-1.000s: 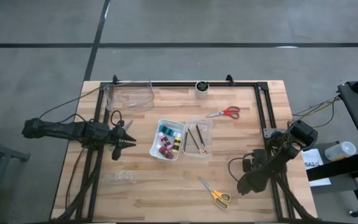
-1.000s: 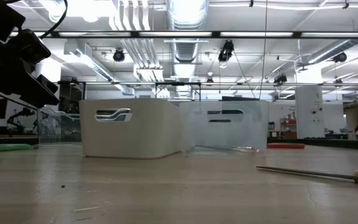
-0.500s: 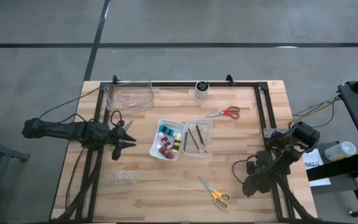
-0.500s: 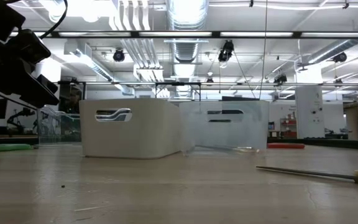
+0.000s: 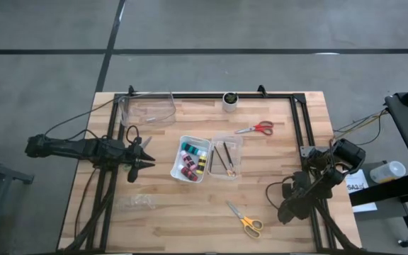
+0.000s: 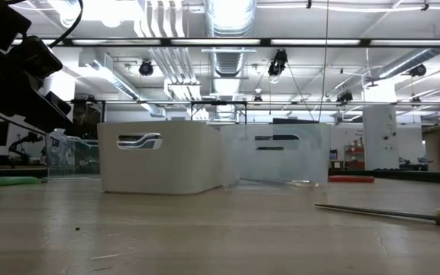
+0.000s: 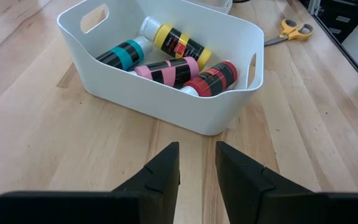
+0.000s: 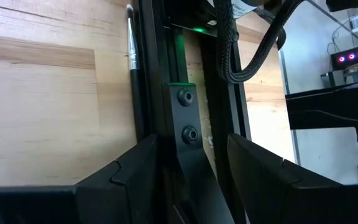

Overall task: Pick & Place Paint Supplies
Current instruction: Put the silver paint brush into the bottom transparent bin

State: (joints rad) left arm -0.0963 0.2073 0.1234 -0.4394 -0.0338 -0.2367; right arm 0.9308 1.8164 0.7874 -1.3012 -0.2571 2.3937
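A: Any writing you can make out?

B: Hardly. In the high view a white slip (image 5: 355,185) lies just off the right edge of the surface, with dark print on it, but only 'SA2' can be made out.

A: And the paint bottles (image 7: 178,61) in the white bin (image 7: 114,87)?

B: Black bands on each, seen from the left wrist view, yet no lettering on them can be read.

A: Nothing else?

B: No other legible words, numbers or signs anywhere.
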